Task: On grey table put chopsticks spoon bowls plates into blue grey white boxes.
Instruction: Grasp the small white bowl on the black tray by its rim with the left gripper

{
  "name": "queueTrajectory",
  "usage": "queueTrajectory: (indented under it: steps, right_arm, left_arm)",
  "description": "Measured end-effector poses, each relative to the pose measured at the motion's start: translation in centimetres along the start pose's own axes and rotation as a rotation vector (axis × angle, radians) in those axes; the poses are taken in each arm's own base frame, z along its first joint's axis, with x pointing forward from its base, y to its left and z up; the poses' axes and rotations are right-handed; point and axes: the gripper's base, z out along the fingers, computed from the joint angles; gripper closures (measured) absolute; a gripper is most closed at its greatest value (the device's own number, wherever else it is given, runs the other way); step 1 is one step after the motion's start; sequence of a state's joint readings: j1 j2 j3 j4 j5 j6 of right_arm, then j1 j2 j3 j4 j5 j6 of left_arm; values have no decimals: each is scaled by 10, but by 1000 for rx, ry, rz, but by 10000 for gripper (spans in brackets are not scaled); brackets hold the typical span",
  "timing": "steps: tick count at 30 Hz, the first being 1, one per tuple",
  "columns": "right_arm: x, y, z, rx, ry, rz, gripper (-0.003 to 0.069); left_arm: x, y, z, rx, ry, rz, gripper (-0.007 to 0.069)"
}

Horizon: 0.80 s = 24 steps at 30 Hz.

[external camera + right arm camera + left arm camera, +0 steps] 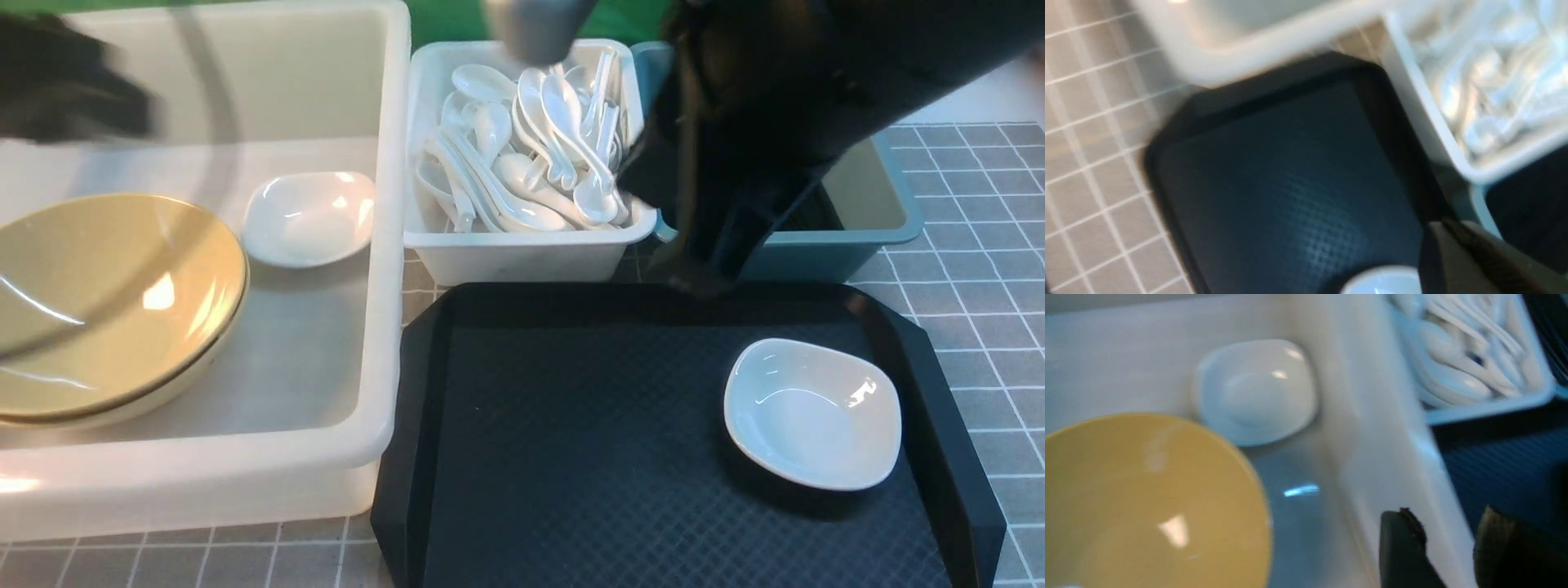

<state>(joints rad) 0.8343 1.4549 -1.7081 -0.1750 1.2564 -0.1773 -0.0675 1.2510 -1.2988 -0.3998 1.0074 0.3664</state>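
Note:
Stacked beige bowls (98, 302) and a small white plate (309, 216) lie in the large translucent white box (384, 343). A second plate (812, 412) sits on the black tray. The small white box (522, 253) is piled with white spoons (539, 147). In the blue-grey box (886, 212), dark chopsticks (812, 214) show beside my right arm. My left gripper (1447, 512) is open and empty over the big box's wall, blurred in the front view. My right gripper (694, 282) is shut with nothing visible in it, at the tray's far edge.
The black diamond-textured tray (571, 425) fills the middle front, against the large white box. Grey gridded table (971, 269) shows to the right and along the front edge. My right arm (775, 98) hangs over the blue-grey box and hides much of it.

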Motion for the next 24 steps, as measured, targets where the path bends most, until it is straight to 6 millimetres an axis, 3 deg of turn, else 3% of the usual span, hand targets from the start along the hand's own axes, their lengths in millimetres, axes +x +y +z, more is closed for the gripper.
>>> queueTrajectory:
  steps: [2, 4, 5, 6, 7, 8, 9, 11, 13, 16, 17, 19, 20, 22, 24]
  right_arm:
    - [16, -13, 1, 22, 34, 66, 614]
    - [39, -23, 1, 47, 79, 140, 614]
    - [54, -27, 0, 61, 107, 180, 614]
    - [67, -29, -2, 71, 125, 216, 614]
    - [68, -29, -5, 73, 118, 219, 614]
    - [91, -29, -8, 87, 151, 268, 614]
    - [94, -29, -11, 91, 146, 276, 614]
    - [116, -26, -16, 104, 165, 317, 614]
    - [145, -17, -29, 120, 164, 359, 614]
    - [161, -9, -39, 127, 139, 378, 614]
    - [171, -4, -44, 129, 128, 394, 614]
    - [178, -1, -52, 136, 102, 396, 614]
    - [184, 2, -59, 143, 75, 406, 614]
    - [188, 4, -64, 148, 56, 410, 614]
    - [194, 7, -75, 158, 12, 418, 614]
  left_arm:
    - [-1, -33, 25, 84, 56, 146, 566]
    - [1, -69, 55, 154, 107, 287, 613]
    - [5, -93, 75, 193, 139, 366, 624]
    - [7, -105, 87, 205, 148, 409, 629]
    - [8, -112, 92, 216, 158, 424, 630]
    - [10, -135, 113, 237, 171, 480, 633]
    - [10, -138, 115, 243, 176, 483, 633]
    - [10, -163, 135, 263, 183, 530, 628]
    - [9, -196, 162, 291, 206, 571, 595]
    - [8, -214, 182, 300, 238, 569, 547]
    - [6, -222, 200, 300, 267, 547, 511]
    - [6, -227, 215, 295, 296, 516, 446]
    - [7, -231, 235, 287, 324, 490, 379]
    - [8, -232, 244, 281, 333, 475, 337]
    - [13, -235, 270, 270, 359, 457, 238]
